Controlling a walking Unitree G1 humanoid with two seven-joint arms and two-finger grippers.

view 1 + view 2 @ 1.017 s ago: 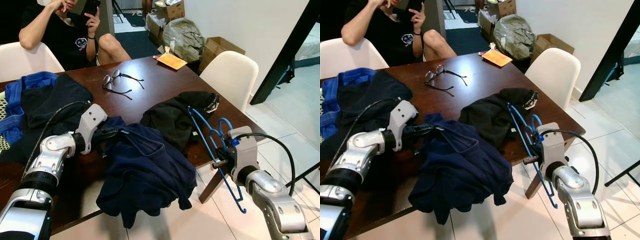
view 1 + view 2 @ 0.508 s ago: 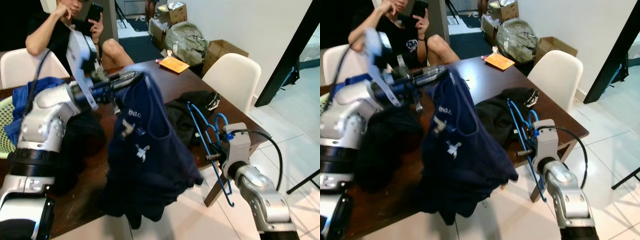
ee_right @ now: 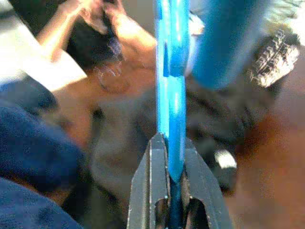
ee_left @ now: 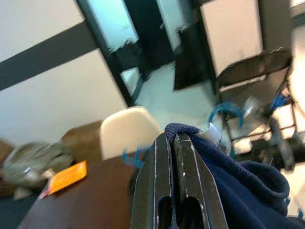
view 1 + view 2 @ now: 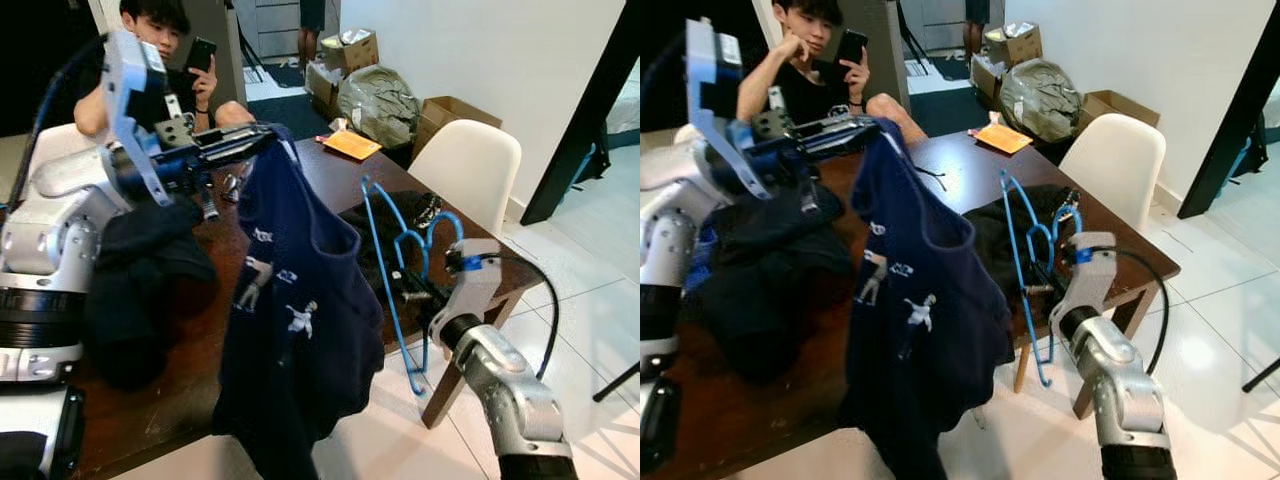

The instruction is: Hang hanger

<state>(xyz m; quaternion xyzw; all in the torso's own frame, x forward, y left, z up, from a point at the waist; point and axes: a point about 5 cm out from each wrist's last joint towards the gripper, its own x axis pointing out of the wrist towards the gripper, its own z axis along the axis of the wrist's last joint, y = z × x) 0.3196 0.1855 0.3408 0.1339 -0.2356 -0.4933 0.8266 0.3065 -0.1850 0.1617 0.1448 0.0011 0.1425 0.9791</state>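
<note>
My left gripper is raised above the table and shut on the collar of a navy t-shirt, which hangs down past the table's front edge. In the left wrist view its fingers pinch the navy collar. My right gripper is shut on a blue plastic hanger, held upright just right of the hanging shirt, at the table's front right corner. In the right wrist view the blue hanger bar runs between the fingertips.
The brown table carries a black garment, dark and blue clothes at the left, glasses and an orange paper. A person sits behind with a phone. A white chair stands right; boxes and a bag behind.
The left arm has lifted the navy shirt off the table, so it now hangs free. The right gripper has raised the hanger a little and brought it closer to the shirt. The camera has shifted.
</note>
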